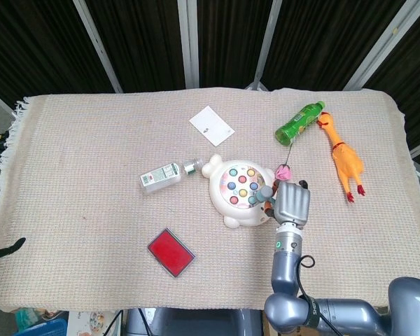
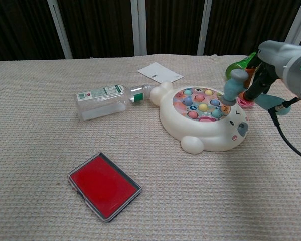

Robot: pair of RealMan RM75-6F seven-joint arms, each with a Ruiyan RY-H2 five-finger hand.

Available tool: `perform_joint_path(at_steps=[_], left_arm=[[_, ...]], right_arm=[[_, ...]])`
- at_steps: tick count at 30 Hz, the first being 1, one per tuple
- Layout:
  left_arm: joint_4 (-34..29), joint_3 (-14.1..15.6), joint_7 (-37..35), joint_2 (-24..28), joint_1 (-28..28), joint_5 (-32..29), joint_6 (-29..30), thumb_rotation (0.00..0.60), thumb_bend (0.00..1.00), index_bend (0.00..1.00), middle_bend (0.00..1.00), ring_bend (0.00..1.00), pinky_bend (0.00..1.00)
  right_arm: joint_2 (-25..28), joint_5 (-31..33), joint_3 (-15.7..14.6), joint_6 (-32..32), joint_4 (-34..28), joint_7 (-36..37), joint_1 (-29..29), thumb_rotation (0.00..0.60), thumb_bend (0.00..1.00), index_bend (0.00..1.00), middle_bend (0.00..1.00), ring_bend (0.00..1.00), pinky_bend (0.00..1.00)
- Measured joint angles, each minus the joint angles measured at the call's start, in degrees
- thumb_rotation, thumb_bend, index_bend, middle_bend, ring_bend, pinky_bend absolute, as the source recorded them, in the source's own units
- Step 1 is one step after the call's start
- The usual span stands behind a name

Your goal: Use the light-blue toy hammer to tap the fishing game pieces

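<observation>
table cover: beige woven cloth (image 2: 35, 165), rough, matt
game base: cream plastic seal-shaped toy (image 2: 200, 133), smooth, glossy
hammer: light-blue plastic toy hammer (image 2: 232, 87), matt
bottle: clear plastic bottle (image 2: 101, 100), shiny
card: white paper (image 1: 211, 125), matt

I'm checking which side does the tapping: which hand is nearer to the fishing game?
Right. The right hand holds the hammer over the fishing game's right edge. The left hand shows only at the far left edge of the head view.
</observation>
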Motion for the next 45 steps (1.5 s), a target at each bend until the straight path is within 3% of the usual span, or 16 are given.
perform_joint_path(at_steps=[45], left_arm=[[0.27, -0.02, -0.60, 0.08, -0.06, 0.15, -0.19, 0.600, 0.01, 0.01, 0.00, 0.00, 0.00]], right_arm=[[-2.61, 0.80, -1.52, -0.80, 4.67, -0.75, 2.35, 0.600, 0.51, 0.87, 0.61, 0.47, 0.19]])
